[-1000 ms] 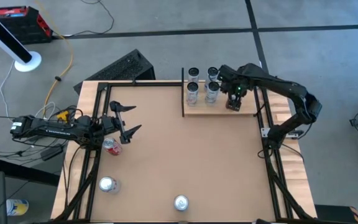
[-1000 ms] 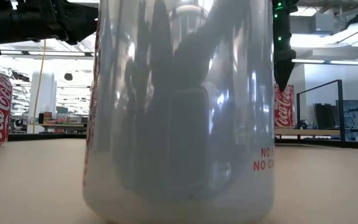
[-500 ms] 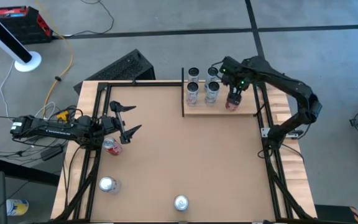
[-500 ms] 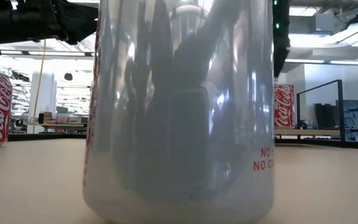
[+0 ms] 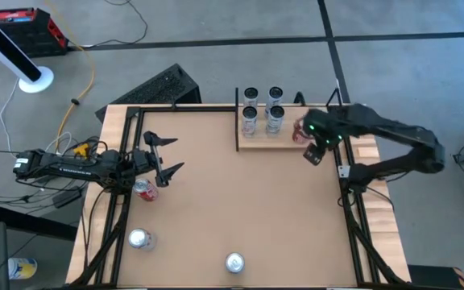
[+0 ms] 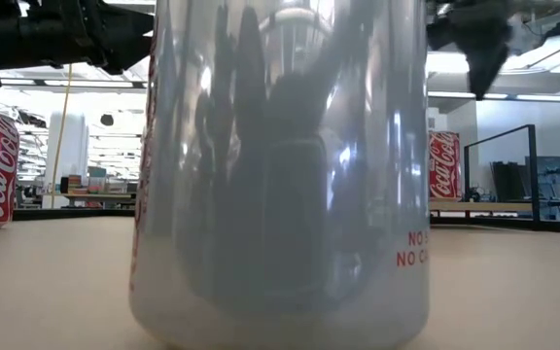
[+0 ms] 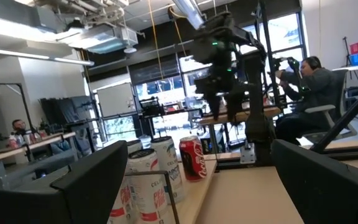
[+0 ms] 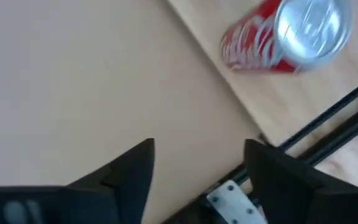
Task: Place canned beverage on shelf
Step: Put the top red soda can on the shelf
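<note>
Your red can (image 5: 300,133) stood free on the shelf (image 5: 258,142), upper right.
Right end effector (image 5: 316,150) hung empty and open beside it; left end effector (image 5: 163,153) waited open, mid-left.

The shelf (image 5: 287,142) lies along the far edge of the tabletop (image 5: 240,201), right of centre. On it stand four cans (image 5: 263,111) in a two-by-two block at its left end and a cola can (image 5: 299,132) to their right. Near the tabletop's left edge stands another cola can (image 5: 144,190); two more cans (image 5: 139,239) (image 5: 234,263) stand near the front edge.
</note>
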### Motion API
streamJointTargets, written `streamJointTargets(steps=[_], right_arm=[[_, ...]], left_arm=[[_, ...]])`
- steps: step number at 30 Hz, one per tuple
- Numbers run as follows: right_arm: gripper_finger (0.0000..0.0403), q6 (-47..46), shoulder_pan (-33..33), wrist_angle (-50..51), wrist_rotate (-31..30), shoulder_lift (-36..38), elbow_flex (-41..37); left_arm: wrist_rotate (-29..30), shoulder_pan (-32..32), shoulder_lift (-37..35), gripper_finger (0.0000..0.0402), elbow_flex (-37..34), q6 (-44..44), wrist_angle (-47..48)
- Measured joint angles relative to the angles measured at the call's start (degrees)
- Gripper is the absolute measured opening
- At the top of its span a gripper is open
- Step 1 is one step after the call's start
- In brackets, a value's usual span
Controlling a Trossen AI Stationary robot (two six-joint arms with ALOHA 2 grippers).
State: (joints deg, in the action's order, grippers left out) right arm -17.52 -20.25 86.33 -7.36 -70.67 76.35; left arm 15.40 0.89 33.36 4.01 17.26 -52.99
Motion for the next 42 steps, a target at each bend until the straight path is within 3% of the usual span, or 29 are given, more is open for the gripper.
streamJointTargets(steps=[6, 11, 13, 33, 42], right_arm=[[0.0168, -6.48, 3.40, -15.90, -0.02, 10.39, -16.33], [0.0048, -4.43, 3.36, -19.29, -0.04, 11.48, -22.79], [0.0017, -2.55, 2.80, -20.79, -0.23, 11.33, -24.09], [0.0022, 4.43, -5.89, -32.30, -2.20, 6.56, -27.18], [0.0020, 9.48, -9.95, -32.59, -2.20, 6.56, -27.18]], left_arm=[[0.07, 0.00, -0.01, 0.0386, 0.00, -1.34, -0.90], [0.17, 0.00, -0.02, 0.0386, 0.00, -2.57, -2.27], [0.36, 0.00, -0.02, 0.0386, 0.00, -2.78, -2.32], [0.39, 0.00, 0.00, 0.0386, 0.00, -2.07, -1.29], [0.39, 0.00, 0.00, 0.0386, 0.00, -2.16, -1.29]])
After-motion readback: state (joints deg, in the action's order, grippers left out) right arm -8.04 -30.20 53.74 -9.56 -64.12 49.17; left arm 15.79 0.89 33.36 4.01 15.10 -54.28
